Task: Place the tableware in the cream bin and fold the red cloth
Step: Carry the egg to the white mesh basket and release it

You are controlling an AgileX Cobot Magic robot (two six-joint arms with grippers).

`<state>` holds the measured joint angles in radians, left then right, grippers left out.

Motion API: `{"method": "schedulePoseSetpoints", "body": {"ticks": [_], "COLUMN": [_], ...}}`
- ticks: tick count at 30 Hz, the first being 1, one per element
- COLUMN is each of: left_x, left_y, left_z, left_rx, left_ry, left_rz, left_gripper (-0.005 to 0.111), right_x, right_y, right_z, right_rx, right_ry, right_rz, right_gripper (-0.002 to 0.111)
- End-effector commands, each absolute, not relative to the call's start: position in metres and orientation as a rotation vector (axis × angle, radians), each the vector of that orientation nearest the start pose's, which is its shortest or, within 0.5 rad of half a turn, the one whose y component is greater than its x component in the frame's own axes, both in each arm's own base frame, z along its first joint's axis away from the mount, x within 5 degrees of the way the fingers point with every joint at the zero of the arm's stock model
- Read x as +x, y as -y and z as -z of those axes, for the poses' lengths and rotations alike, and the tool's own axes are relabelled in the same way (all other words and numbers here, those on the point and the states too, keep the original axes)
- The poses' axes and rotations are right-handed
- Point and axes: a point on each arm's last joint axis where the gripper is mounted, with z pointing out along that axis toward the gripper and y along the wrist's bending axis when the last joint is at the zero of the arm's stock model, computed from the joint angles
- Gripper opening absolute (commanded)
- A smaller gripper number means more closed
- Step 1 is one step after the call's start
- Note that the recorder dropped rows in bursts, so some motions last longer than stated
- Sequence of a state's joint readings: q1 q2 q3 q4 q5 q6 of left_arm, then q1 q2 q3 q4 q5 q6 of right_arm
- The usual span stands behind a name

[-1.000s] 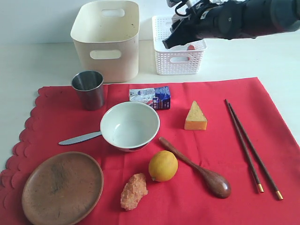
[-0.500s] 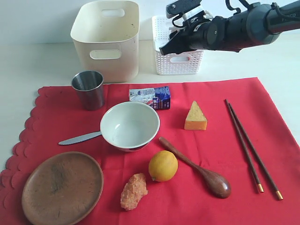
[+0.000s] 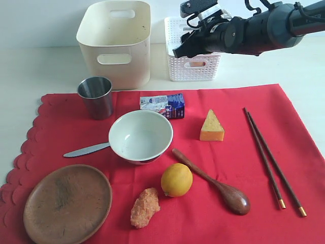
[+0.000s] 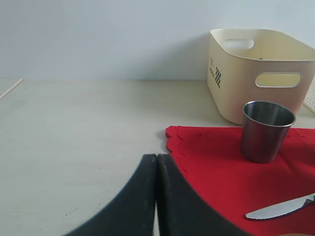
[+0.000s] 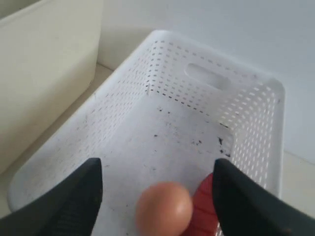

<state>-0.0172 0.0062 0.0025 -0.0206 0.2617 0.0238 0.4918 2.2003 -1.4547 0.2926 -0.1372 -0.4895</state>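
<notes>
Right arm [image 3: 254, 30] has shifted above the white basket [image 3: 195, 71]; its jaws stand wide, gripping nothing, egg [image 5: 163, 206] between. Left jaws closed, empty, over the surface [image 4: 74, 123].

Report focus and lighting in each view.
Right wrist view: egg near the lens is blurred, white basket behind it sharper. Exterior view: even light, soft shadow under the white bowl. Left wrist view: dull sheen on the steel cup, no glare.

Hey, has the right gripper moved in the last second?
Yes. The right gripper has dipped slightly in the exterior view, now hiding more of the white lattice basket's near wall.
</notes>
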Motion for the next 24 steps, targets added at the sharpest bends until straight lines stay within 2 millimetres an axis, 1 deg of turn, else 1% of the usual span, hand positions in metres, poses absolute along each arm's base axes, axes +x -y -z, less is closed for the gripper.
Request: {"method": "schedulePoseSetpoints", "body": {"ticks": [1,5,8,11,15,19,24], "left_x": [0.055,0.055,0.055,0.055,0.055,0.055,0.055], "left_y": [0.002,0.002,0.002,0.002,0.002,0.002,0.002], "left_z": [-0.190,-0.190,-0.190,-0.190,-0.190,-0.190,-0.190], "left_rx": [0.026,0.026,0.026,0.026,0.026,0.026,0.026], "left_ry": [-1.739,-1.739,-1.739,-1.739,-1.739,-1.739,-1.739], "left_rz": [0.018,0.018,0.018,0.018,0.018,0.018,0.018], "left_gripper": [0.003,0.003,0.003,0.003,0.003,0.003,0.003], "right_x": [0.434,0.434,0.431,0.424,0.412,0.396,0.375], "right_y": [-0.226,-0.226,-0.226,-0.225,-0.222,-0.216,-0.208], "right_z": [-0.150,-0.151,-0.163,-0.182,-0.215,-0.248,-0.279], "right_rx": [-0.681,-0.683,-0.695,-0.717,-0.786,-0.847,-0.916], "right_ry": [-1.963,-1.965,-1.978,-2.000,-2.000,-2.022,-2.055], "right_rz": [-0.128,-0.129,-0.143,-0.165,-0.168,-0.178,-0.180], "right_gripper": [0.066,0.066,0.066,0.066,0.066,0.065,0.062]}}
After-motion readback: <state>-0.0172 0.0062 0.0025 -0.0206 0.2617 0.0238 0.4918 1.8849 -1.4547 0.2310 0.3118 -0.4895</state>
